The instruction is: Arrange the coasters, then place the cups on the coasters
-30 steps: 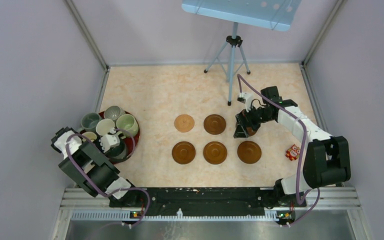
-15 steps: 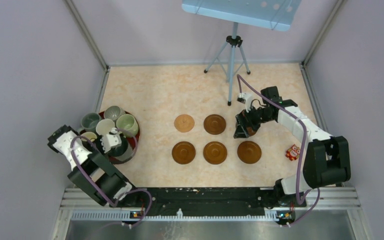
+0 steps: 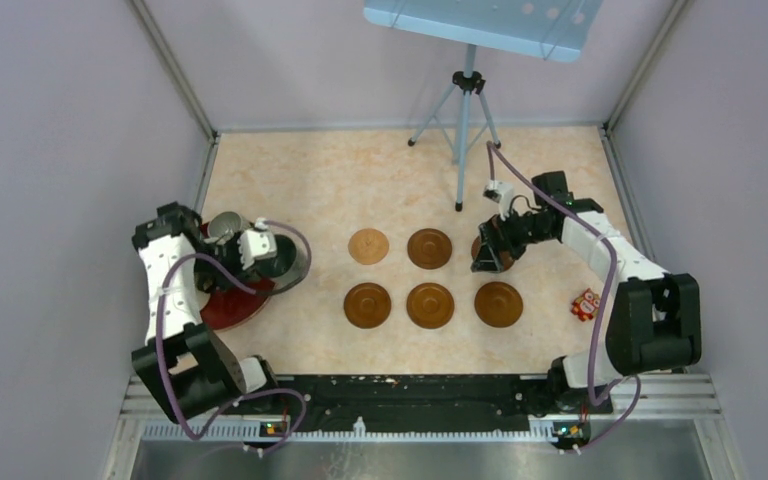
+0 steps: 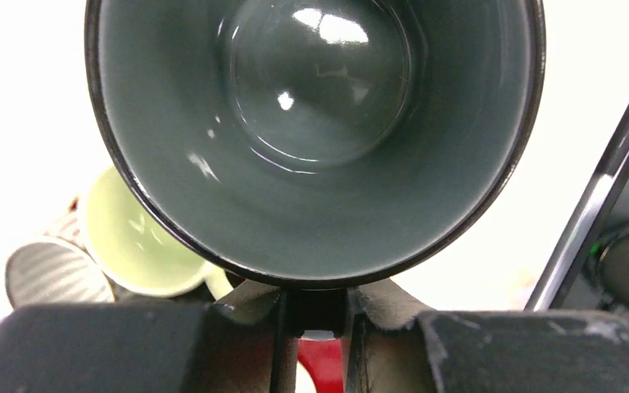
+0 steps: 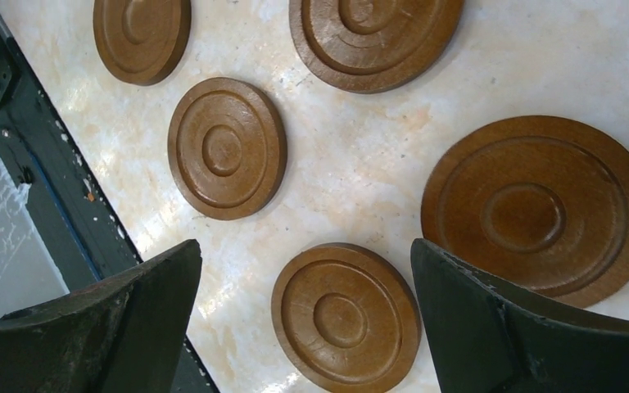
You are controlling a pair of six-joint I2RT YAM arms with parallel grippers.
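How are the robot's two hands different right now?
The left gripper is shut on a dark cup; the right gripper is open and empty. The left gripper is by the red tray; the right gripper hangs over the brown coasters. Both are black.

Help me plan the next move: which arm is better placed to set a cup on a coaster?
Left. The left end effector is shut on a dark cup beside the tray, on the side nearest the coasters. The right end effector hangs open and empty over the coasters.
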